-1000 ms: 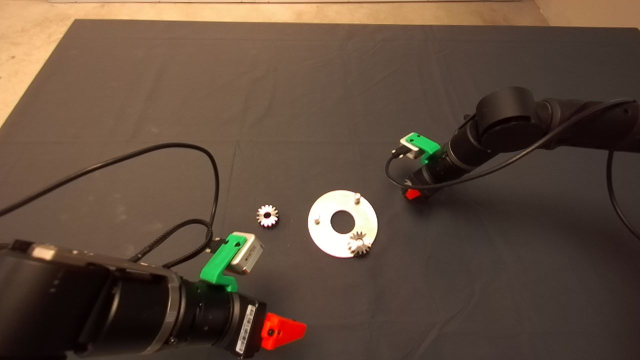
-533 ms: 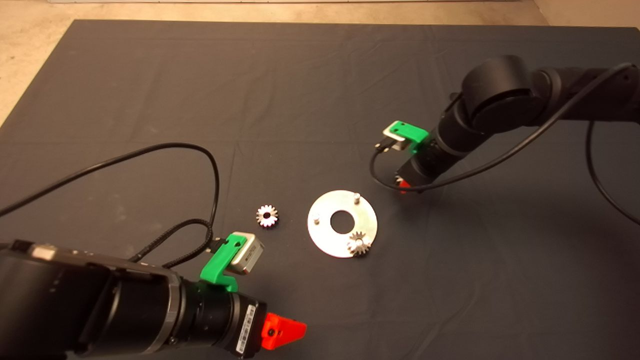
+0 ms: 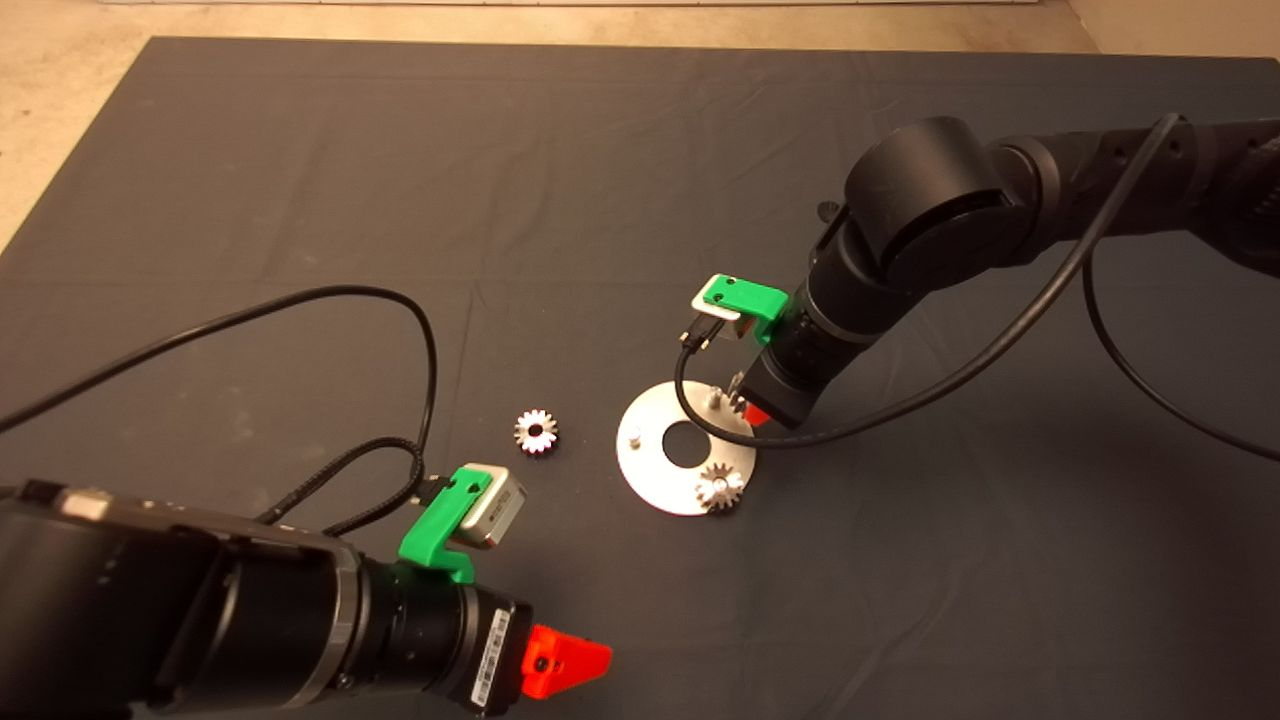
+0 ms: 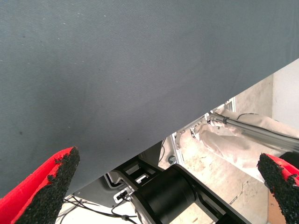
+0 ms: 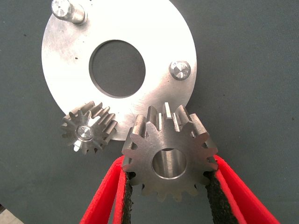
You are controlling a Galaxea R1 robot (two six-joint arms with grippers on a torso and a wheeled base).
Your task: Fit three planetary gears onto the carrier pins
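The shiny disc (image 3: 655, 478) lies mid-mat with its carrier pins upright. One planetary gear (image 3: 720, 488) sits on the near pin. Two pins (image 3: 714, 397) (image 3: 634, 437) are bare. A second gear (image 3: 536, 431) lies flat on the mat left of the disc. My right gripper (image 3: 748, 404) hovers over the disc's far right edge, shut on a third gear (image 5: 169, 158). In the right wrist view that gear hangs just off the disc (image 5: 159, 42), beside a bare pin (image 5: 180, 70) and the mounted gear (image 5: 86, 132). My left gripper (image 3: 560, 665) is parked at the lower left, open.
A black cable (image 3: 300, 300) loops over the mat left of the loose gear. The left wrist view shows the mat (image 4: 117, 70), its edge, and floor with frame parts beyond. Pale floor borders the mat at the far left.
The right arm has swung left and nearer with its gear, from the mat right of the disc to above the disc's far right pin. The left arm and loose gear have not moved.
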